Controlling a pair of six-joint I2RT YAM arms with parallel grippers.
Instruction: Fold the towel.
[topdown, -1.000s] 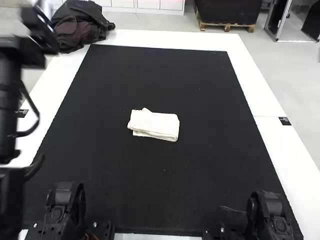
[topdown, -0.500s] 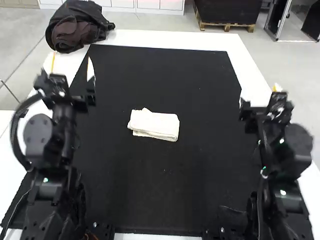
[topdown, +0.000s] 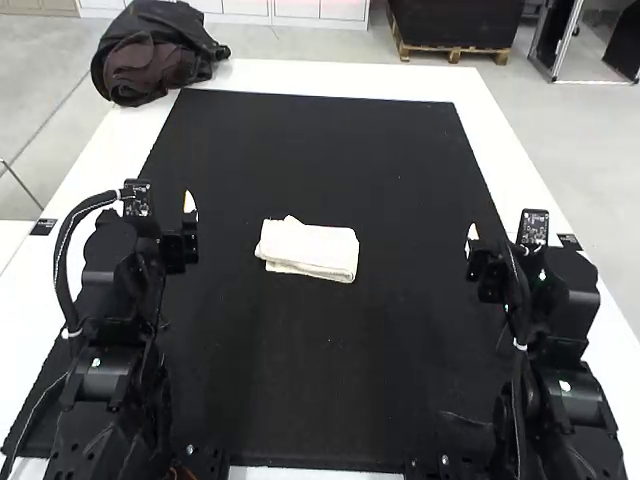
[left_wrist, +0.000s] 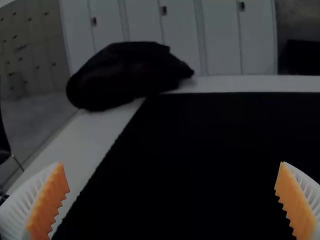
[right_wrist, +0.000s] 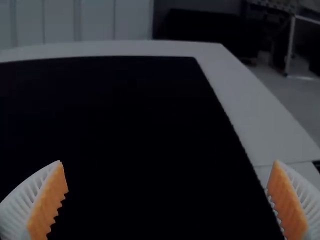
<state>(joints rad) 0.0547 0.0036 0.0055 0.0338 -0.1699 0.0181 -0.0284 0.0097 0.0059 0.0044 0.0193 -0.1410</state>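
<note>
A white towel (topdown: 308, 248) lies near the middle of the black mat, folded into a small, roughly rectangular bundle with layered edges and a little corner poking up at its far side. My left gripper (topdown: 189, 212) is to the left of the towel, apart from it, and my right gripper (topdown: 473, 240) is off to its right. In the left wrist view, my left gripper (left_wrist: 172, 165) has its ribbed fingers wide apart with nothing between them. My right gripper (right_wrist: 168, 163) likewise stands open and holds nothing.
The black mat (topdown: 330, 150) covers most of the white table (topdown: 520, 190). A dark bundled bag or garment (topdown: 155, 55) sits at the table's far left corner, beyond my left gripper.
The left arm has swung down from high at the view's left and settled over the mat's left side. The right arm has come into view and lowered at the right. The towel has not moved.
</note>
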